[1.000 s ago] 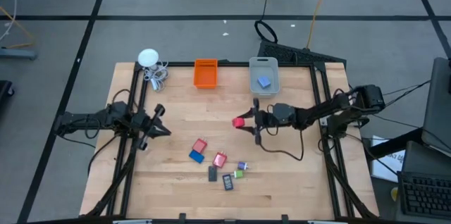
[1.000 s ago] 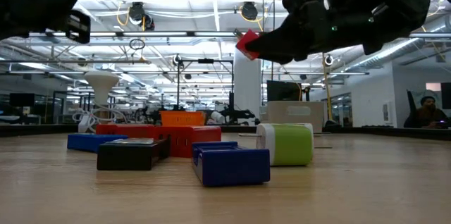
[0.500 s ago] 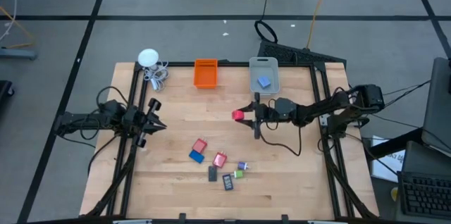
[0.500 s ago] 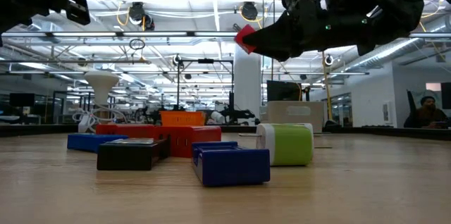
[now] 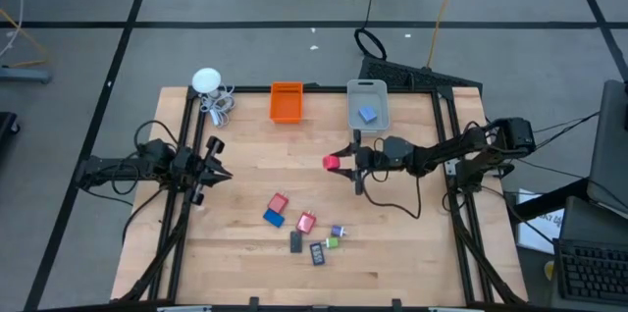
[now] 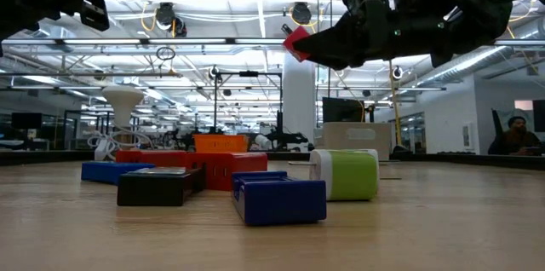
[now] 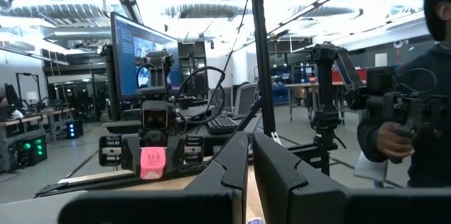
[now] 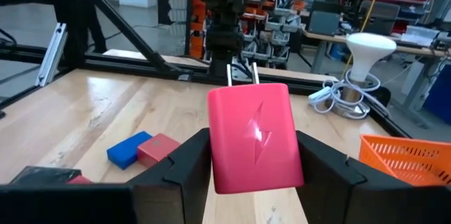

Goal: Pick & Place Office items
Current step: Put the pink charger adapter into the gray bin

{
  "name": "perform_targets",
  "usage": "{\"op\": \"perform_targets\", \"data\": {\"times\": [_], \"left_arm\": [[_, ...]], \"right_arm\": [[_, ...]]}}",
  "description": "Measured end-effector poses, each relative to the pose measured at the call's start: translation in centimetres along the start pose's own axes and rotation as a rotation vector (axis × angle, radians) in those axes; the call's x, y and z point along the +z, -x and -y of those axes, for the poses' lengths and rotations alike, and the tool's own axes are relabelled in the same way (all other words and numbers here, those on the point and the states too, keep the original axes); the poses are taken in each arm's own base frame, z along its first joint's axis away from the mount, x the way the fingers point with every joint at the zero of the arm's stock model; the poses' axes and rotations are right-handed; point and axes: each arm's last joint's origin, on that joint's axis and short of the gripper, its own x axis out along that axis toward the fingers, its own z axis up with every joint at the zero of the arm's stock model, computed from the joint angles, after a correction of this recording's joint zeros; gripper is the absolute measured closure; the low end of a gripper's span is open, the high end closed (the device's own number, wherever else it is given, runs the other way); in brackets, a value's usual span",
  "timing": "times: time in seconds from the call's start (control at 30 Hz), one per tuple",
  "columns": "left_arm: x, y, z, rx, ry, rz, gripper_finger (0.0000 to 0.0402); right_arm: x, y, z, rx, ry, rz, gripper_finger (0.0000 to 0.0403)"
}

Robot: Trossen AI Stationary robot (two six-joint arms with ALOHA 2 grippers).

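Observation:
My right gripper (image 5: 340, 162) hangs over the table's middle, shut on a pink-red block (image 8: 254, 136) that has a lightning mark and two metal prongs on its far end. The block (image 6: 296, 45) shows high above the table in the low view. Several small office items lie near the front: a red block (image 5: 278, 202), a blue block (image 5: 273, 218), a pink block (image 5: 306, 222), dark flat pieces (image 5: 296, 242) and a green bit (image 5: 333, 242). My left gripper (image 5: 220, 168) waits shut at the table's left side, touching nothing. My right gripper pinches the pink-red block by its two side faces (image 8: 215, 160) between its two fingers (image 8: 320, 164). The fingers lie level and come from the table's right side. The block is lifted clear of the table, with its prongs toward the table's left.
At the far edge stand an orange bin (image 5: 286, 101) and a clear grey bin (image 5: 367, 96) with a blue piece (image 5: 368, 114) inside. A white round gadget (image 5: 206, 80) with a coiled cable sits at the far left corner. A person (image 7: 412, 132) stands beyond the table.
My left gripper has tipped its fingers upward a little and stays shut. My right gripper has tipped up slightly, so the pink-red block sits a bit higher; its hold on the block is unchanged.

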Motion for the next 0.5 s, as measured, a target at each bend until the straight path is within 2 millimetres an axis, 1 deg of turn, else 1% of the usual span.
{"op": "perform_targets", "data": {"times": [0.17,0.3,0.5], "left_arm": [[0.0,0.0,0.0,0.0,0.002,0.0,0.0378],[0.0,0.0,0.0,0.0,0.002,0.0,0.0378],[0.0,0.0,0.0,0.0,0.001,0.0,0.0378]], "right_arm": [[0.5,0.0,0.1,-0.008,0.031,0.053,0.0238],[1.1,0.1,0.1,-0.011,0.003,0.114,0.0238],[1.6,0.1,-0.2,0.065,-0.018,0.17,0.0238]]}}
